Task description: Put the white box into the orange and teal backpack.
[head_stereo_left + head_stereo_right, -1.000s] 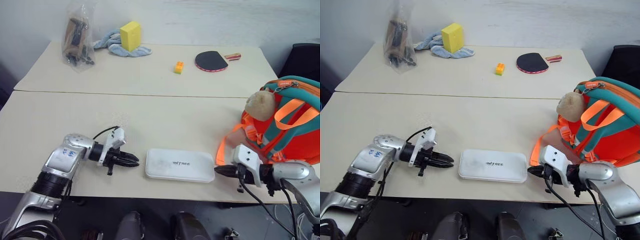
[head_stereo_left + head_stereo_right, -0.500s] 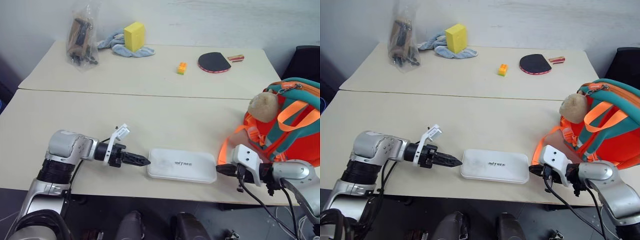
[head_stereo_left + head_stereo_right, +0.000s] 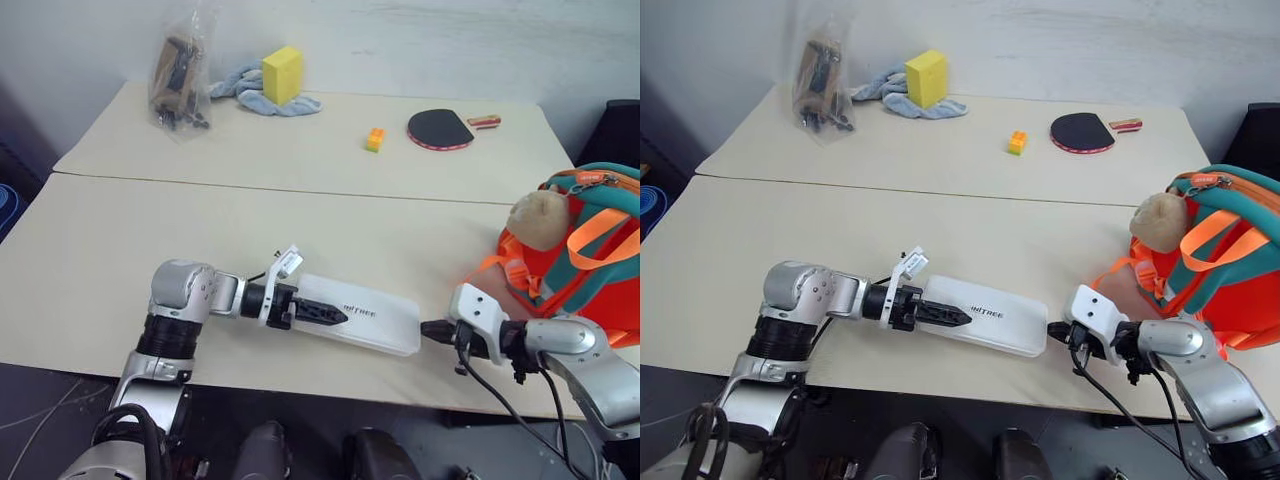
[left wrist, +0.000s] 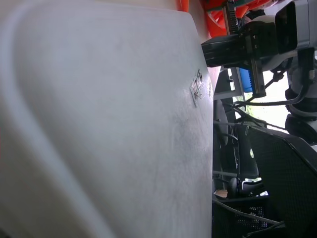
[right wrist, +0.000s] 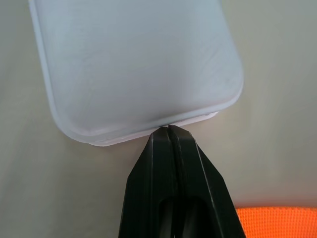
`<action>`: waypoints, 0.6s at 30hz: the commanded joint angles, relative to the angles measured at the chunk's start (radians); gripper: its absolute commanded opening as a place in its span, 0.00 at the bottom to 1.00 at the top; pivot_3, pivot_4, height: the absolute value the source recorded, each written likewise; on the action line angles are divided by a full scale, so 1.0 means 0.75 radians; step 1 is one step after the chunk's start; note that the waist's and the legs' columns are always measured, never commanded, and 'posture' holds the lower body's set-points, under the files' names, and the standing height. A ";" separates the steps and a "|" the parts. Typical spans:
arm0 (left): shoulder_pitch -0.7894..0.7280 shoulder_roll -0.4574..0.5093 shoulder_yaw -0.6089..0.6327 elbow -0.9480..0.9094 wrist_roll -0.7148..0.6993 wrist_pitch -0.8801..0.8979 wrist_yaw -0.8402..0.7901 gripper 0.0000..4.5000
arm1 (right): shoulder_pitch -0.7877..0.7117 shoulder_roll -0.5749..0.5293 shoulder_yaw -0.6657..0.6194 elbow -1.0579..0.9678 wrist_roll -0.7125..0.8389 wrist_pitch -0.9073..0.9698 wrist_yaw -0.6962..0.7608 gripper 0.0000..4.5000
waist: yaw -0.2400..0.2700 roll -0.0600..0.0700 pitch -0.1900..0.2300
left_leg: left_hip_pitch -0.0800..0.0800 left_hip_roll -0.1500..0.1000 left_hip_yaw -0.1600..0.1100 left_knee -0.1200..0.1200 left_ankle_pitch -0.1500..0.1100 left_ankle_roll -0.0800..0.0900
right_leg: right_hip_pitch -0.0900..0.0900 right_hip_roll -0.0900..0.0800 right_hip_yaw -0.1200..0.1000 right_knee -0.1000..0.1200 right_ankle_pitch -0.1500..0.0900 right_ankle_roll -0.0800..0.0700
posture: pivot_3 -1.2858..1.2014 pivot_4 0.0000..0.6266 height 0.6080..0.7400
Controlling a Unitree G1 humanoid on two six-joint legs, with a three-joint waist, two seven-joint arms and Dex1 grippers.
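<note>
Flat white rectangular box (image 3: 360,315) lies at table's near edge, long axis 9-to-3; left gripper (image 3: 318,312) spread over its 9 o'clock end; right gripper (image 5: 169,130), fingers pressed together, touches its 3 o'clock end; orange-and-teal backpack (image 3: 590,270) at 3 o'clock beyond.

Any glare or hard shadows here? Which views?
Left wrist view: a blown-out bright patch in the background beyond the right gripper; the flat white rectangular box is evenly lit. Right wrist view: soft shadow under the box's near edge. Eye views: even light, faint shadows on the beige table.
</note>
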 commanded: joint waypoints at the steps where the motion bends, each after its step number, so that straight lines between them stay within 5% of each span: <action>1: -0.021 0.021 -0.014 0.023 -0.043 -0.008 -0.015 0.91 | 0.033 -0.004 -0.030 -0.052 0.019 -0.037 0.013 0.00 | -0.002 0.000 0.000 | 0.000 0.000 0.000 -0.001 0.000 0.000 | 0.000 0.000 0.000 0.000 0.000 0.000 | 0.52 0.24 1.00; 7: -0.006 0.153 0.003 -0.052 -0.166 0.060 -0.111 0.55 | 0.105 -0.008 -0.052 -0.055 0.014 -0.069 0.005 0.00 | -0.015 0.000 0.000 | -0.001 0.002 0.000 -0.003 0.001 -0.003 | -0.002 0.002 0.000 -0.001 0.000 0.000 | 0.52 0.24 1.00; 10: 0.004 0.199 0.019 -0.097 -0.239 0.086 -0.129 0.55 | 0.124 -0.004 -0.057 -0.053 0.013 -0.079 0.001 0.00 | -0.019 0.000 0.000 | -0.001 0.002 0.000 -0.003 0.001 -0.003 | -0.002 0.002 0.000 -0.001 0.000 0.000 | 0.52 0.24 1.00; 15: 0.031 0.292 0.022 -0.196 -0.413 0.086 -0.233 0.32 | 0.151 0.007 -0.057 -0.062 0.011 -0.068 -0.022 0.00 | -0.029 0.000 0.001 | -0.001 0.002 0.000 -0.004 0.001 -0.003 | -0.002 0.002 0.000 -0.002 0.000 0.000 | 0.52 0.24 1.00; 18: 0.042 0.283 0.054 -0.200 -0.443 0.086 -0.210 0.32 | 0.187 0.020 -0.097 -0.114 0.042 -0.050 -0.046 0.00 | -0.028 0.000 0.001 | -0.001 0.002 0.000 -0.004 0.001 -0.003 | -0.002 0.002 0.000 -0.002 0.000 0.000 | 0.52 0.24 1.00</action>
